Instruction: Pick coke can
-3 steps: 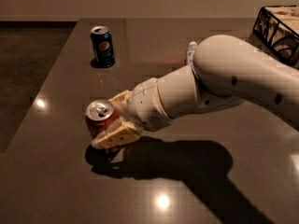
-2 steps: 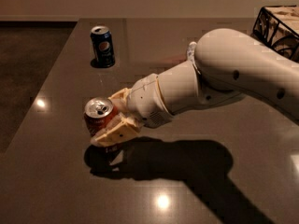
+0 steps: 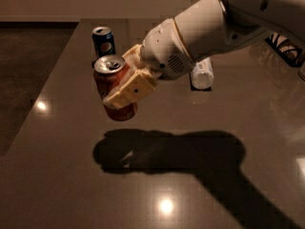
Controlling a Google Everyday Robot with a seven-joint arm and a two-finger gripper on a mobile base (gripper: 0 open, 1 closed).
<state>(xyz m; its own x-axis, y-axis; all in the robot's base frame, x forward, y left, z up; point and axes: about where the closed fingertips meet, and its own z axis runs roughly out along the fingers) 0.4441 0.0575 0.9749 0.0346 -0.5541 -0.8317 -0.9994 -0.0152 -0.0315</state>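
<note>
The red coke can (image 3: 110, 80) with its silver top is held upright and slightly tilted, well above the dark table (image 3: 57, 166). My gripper (image 3: 125, 86) is shut on the coke can, one cream finger (image 3: 129, 90) across its front and the other behind it. The white arm reaches in from the upper right. The can's shadow lies on the table below.
A dark blue Pepsi can (image 3: 103, 40) stands on the table behind the held can. A clear plastic bottle with a white label (image 3: 202, 73) lies behind the arm, partly hidden. A patterned box (image 3: 286, 46) sits at the far right. The table's left edge runs along the dark floor.
The gripper has lifted the coke can off the table and raised it; the arm has risen with it. The Pepsi can has not moved.
</note>
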